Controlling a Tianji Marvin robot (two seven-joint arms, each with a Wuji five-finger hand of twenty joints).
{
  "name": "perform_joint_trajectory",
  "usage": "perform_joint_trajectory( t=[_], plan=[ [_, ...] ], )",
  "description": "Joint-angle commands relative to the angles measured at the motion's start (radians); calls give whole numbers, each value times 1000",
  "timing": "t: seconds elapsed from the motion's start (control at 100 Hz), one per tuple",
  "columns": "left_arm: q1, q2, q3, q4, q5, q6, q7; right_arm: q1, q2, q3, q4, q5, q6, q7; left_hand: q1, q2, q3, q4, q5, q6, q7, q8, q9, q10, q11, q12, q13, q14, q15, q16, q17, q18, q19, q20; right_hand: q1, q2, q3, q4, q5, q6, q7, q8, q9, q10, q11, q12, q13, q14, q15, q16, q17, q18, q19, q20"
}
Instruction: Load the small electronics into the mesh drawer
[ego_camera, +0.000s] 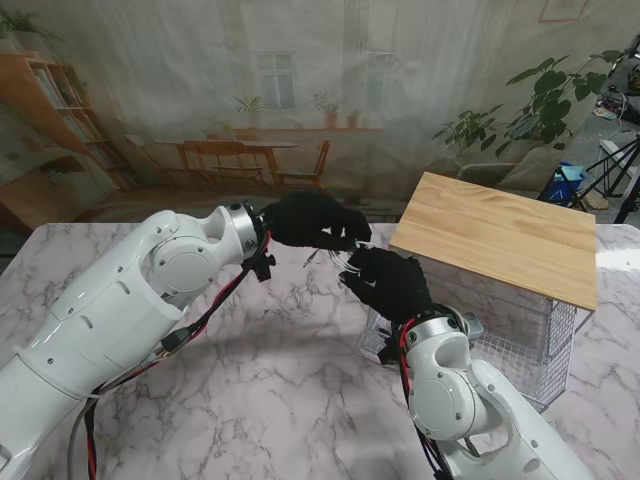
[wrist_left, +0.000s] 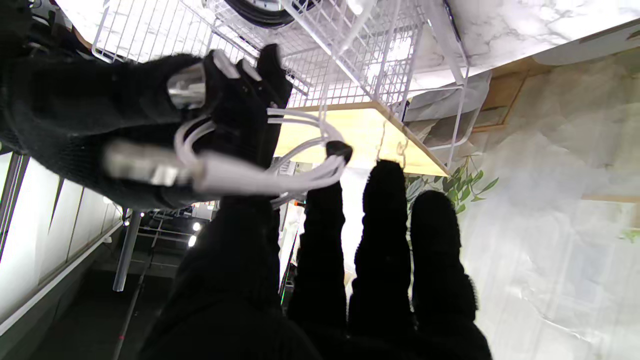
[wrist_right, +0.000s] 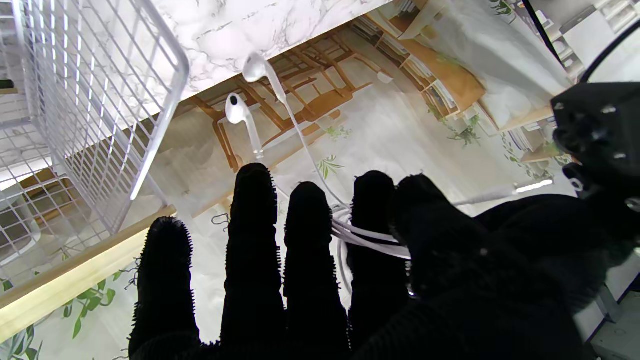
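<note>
White earphones (wrist_right: 252, 100) dangling, mesh drawer (ego_camera: 520, 335) open

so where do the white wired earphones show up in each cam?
Stand view: white wired earphones, faint strands between the left hand and right hand, in mid-picture.
Left wrist view: looped cable centre-left, by the right hand.
Right wrist view: cable pinched at thumb and index finger, buds near the marble edge.
Shared landmark: mesh drawer.

Earphone cable (wrist_right: 365, 235): partly hidden behind the right hand's fingers (wrist_right: 372, 240).
Mesh drawer (ego_camera: 520, 335): partly covered by the right hand and arm.
Drawer contents: unclear.
</note>
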Motion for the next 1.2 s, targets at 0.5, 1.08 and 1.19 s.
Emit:
perform_joint_trajectory(
  t=[0.5,1.08,1.19],
  plan=[
    [93,5,-162,2,153,-50,92,-24,1,40,-61,1,-46,8,-375,155,-81,28,-148,55,-501,-262,-414,39,-241,-390,-282,0,-248,-301,-209,87,-273,-113,44,30,78,-7,51,-39,79,14,39,-9,35,9,37,-17,70,24,25,-32,72,28],
    [288,15,-355,100,350,-65,286,-215,21,313,-230,-171,-173,12,-253,134,-70,42,137,56,-139,-38,-101,15,-129,-243,-145,-5,-176,-211,-178,123,-178,-45,35,35,60,-4,40,-82,65,7,39,-30,7,1,53,-29,28,0,33,-32,76,20],
    [313,17,-373,100,369,-51,301,-258,19,360,-233,-191,-181,-4,-249,133,-69,41,127,59,-95,-13,-108,33,-141,-247,-148,0,-179,-210,-180,126,-180,-46,34,36,57,-4,38,-78,62,4,42,-32,2,-1,59,-30,22,-3,33,-32,77,19]
  ],
)
